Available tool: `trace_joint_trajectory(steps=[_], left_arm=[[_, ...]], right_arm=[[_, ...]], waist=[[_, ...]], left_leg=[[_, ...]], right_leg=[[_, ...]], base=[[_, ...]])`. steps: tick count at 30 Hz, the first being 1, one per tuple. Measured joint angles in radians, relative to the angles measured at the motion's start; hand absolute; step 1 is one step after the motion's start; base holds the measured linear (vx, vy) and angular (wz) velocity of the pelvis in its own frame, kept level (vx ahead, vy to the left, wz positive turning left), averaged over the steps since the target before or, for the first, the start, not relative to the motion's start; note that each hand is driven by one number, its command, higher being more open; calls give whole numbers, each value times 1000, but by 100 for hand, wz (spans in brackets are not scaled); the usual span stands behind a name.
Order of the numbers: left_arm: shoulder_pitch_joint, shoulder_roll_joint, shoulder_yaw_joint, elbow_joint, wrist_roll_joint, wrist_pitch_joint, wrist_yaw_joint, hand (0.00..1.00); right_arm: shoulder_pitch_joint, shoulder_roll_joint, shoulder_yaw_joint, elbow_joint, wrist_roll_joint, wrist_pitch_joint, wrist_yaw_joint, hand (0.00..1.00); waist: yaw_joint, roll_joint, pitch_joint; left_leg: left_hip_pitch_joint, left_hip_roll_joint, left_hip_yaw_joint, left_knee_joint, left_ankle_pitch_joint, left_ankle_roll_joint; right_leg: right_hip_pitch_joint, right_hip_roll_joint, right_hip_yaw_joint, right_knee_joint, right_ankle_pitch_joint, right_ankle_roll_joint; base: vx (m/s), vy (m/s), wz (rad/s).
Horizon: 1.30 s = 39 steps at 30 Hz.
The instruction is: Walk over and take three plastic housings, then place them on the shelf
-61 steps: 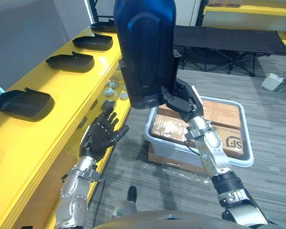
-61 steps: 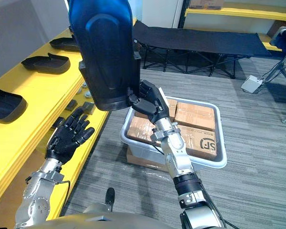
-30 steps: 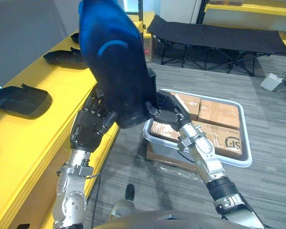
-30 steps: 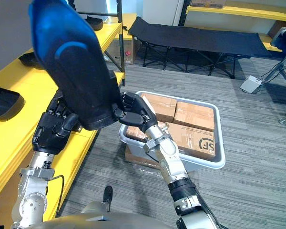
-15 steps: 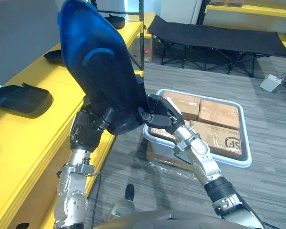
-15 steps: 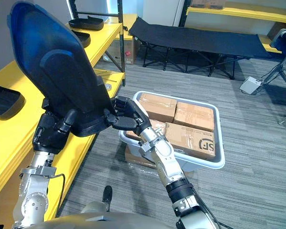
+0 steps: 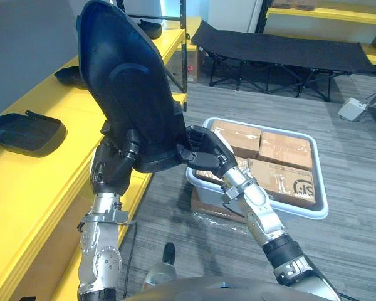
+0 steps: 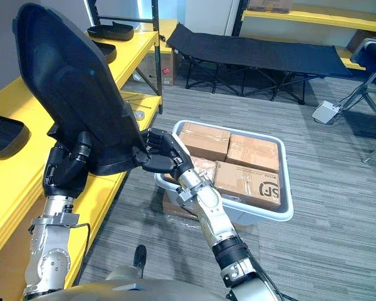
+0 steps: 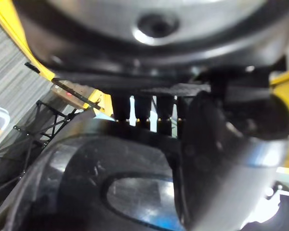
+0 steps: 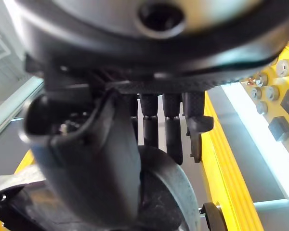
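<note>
Plastic housing point(image 7: 128, 81), a big dark shell, is hanging tilted in the air, its lower end sitting between both hands, over the front edge of the yellow shelf point(image 7: 47, 166). Left robot hand point(image 7: 113, 168) is clamping its lower left edge, fingers curling behind and thumb lying on the front. Right robot hand point(image 7: 203, 149) is gripping the lower right corner, fingers closed on the rim. We are reading this as the carry-to-shelf step, with the shell not down yet. A nearer housing point(image 7: 24, 130) and a farther housing point(image 7: 72, 75) are lying flat on the shelf, with bare yellow between them. That gap is looking like the spot. We are advising tipping the top end down towards the shelf slowly, letting go with the right hand next while the left keeps its grip, and steering clear of the neighbours and the black post point(image 7: 183, 47). The grey bin point(image 7: 323, 210) of cardboard boxes point(image 7: 282, 179) is sitting on the floor to the right, well apart.
</note>
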Motion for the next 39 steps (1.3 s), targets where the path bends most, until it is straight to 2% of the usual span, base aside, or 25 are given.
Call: trace_joint_trajectory(steps=[10,11,15,19,22,27,30,34,39], left_arm=[[0,0,-28,-11,39,0,17,0],[0,1,-38,-12,43,0,36,0],[0,2,-58,-18,53,2,77,0],[0,12,-55,-52,79,5,115,0],[1,13,-54,-53,85,13,171,0],[5,7,-37,-55,142,7,322,0],[15,-9,12,-50,208,-24,439,0],[31,-39,104,-11,327,-77,595,0],[77,-59,155,59,397,-85,712,0]], right_arm=[[30,0,-3,11,23,-27,5,0],[30,0,-5,17,23,-29,5,100],[30,-2,-2,30,35,-30,14,100],[31,-20,35,27,90,-33,145,100],[31,-26,96,27,90,-37,181,100],[31,-28,125,14,95,-30,165,100],[31,-28,139,-68,109,5,133,100],[30,-15,130,-216,189,11,87,100],[22,47,96,-298,216,1,53,100]], waist=[[-3,5,-8],[-1,9,-12],[-1,19,-21],[2,21,-26],[21,21,-42],[54,21,-44],[53,21,-44],[56,21,-44],[54,16,-48]], left_leg=[[-1,-2,-6,0,-2,-2],[-2,-3,-9,0,-1,-2],[-3,-6,-20,0,2,2],[-4,-12,-45,1,4,1],[-4,-16,-54,2,5,2],[-5,-19,-73,0,3,-4],[-11,-20,-83,0,4,-6],[-14,-19,-89,0,5,-8],[-15,-18,-89,0,5,-8]], right_leg=[[3,0,-6,-1,-4,-6],[3,0,-8,-1,-4,-6],[9,-1,-19,-1,-4,-4],[23,0,-40,-2,-8,-1],[30,-1,-49,-2,-8,4],[40,1,-65,-1,-18,-1],[39,2,-75,-1,-18,-1],[39,5,-80,-1,-19,-1],[40,5,-82,-1,-21,-2]], base=[[0,0,0],[0,0,5],[-1,-1,9],[-10,-13,17],[4,-12,11],[-28,-7,11],[-29,0,8],[-11,-2,3],[0,0,0]])
